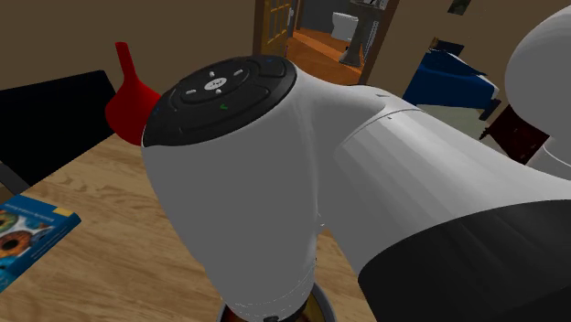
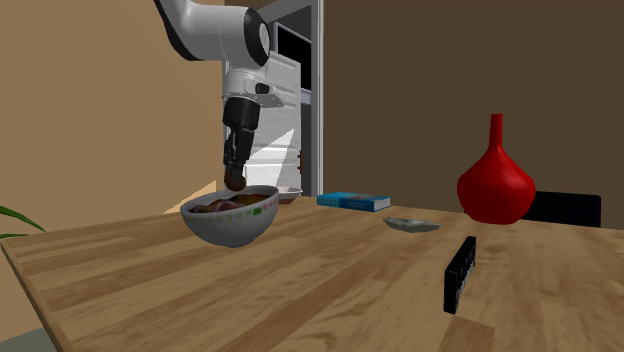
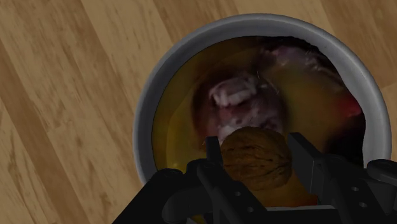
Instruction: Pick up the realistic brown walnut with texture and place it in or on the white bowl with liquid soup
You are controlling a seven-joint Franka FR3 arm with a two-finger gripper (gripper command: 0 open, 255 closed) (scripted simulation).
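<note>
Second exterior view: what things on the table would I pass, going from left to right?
bowl of soup → blue book → small grey dish → red vase

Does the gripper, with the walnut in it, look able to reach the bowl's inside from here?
Likely yes. The gripper hangs right above the bowl, fingers shut on the walnut, and nothing lies between it and the soup below.

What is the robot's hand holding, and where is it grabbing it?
The hand holds the brown walnut, pinched by its two opposite sides, right above the soup bowl.
</note>
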